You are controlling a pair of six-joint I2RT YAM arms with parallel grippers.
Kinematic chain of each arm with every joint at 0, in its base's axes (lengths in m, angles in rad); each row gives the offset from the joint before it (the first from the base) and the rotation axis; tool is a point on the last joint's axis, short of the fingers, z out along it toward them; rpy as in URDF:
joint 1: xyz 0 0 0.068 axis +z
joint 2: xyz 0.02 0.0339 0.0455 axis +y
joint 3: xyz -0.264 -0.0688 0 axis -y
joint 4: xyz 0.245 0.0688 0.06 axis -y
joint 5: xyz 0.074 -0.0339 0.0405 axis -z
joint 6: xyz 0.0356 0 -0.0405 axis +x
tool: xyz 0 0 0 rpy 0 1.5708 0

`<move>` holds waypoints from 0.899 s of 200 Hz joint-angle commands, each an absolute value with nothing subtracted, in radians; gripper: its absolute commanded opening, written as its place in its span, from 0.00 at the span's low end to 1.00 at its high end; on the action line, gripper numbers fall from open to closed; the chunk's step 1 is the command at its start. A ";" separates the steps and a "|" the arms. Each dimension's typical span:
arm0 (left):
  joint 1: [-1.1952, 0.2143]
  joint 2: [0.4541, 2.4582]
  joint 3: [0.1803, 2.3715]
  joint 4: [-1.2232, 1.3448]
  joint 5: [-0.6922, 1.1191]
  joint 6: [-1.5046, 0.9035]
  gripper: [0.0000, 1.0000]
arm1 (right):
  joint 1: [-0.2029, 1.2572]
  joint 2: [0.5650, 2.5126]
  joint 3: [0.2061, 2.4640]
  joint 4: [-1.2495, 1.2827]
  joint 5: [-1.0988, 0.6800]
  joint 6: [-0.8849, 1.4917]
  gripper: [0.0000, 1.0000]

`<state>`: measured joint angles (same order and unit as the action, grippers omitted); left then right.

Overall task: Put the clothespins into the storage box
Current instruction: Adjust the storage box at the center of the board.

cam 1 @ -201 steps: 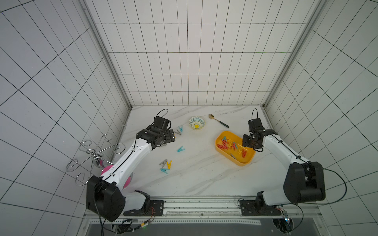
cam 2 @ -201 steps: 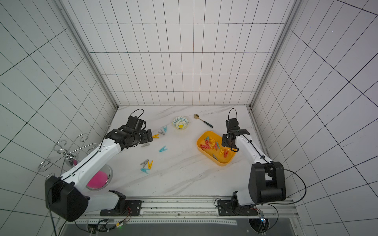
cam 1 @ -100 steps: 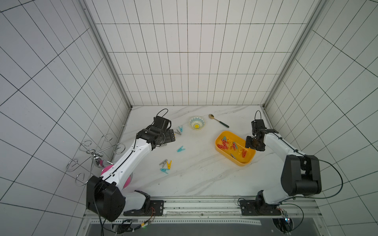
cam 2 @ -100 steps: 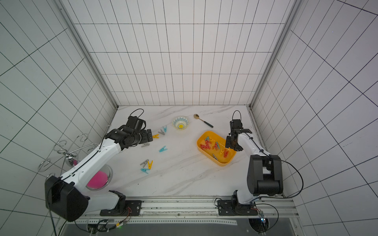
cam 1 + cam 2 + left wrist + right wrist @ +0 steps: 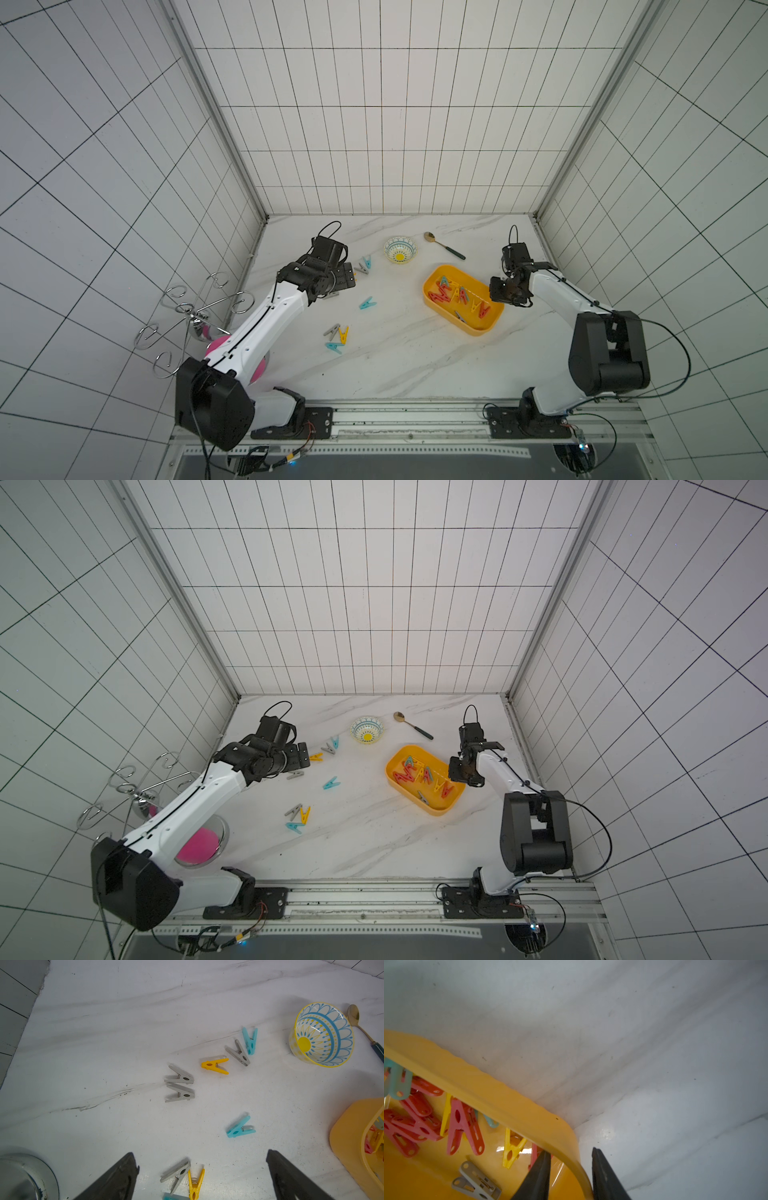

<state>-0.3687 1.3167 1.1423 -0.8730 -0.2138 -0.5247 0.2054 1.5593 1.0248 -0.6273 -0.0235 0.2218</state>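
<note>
the right arm (image 5: 557, 291) has shifted a little since a moment ago; the left arm (image 5: 270, 316) has stayed put. the storage box (image 5: 478, 331) is cut off in the right wrist view, and its rim hides some clothespins (image 5: 463, 1126) inside. the right gripper (image 5: 569, 1150) sits at the box corner, one finger inside the rim, one outside. i cannot tell if it squeezes. the left gripper (image 5: 201, 1153) is spread wide and holds nothing. loose pegs (image 5: 180, 1088) lie on the table (image 5: 104, 1022) ahead of it.
</note>
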 commanded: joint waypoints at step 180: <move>-0.508 1.583 1.106 -0.804 -0.111 -0.431 0.87 | 0.571 1.343 1.088 -0.814 -0.017 0.292 0.42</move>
<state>-0.5026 1.5520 1.0744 -0.8253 -0.1421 -0.4744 0.5819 1.3674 1.0328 -0.7727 -0.0410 0.2840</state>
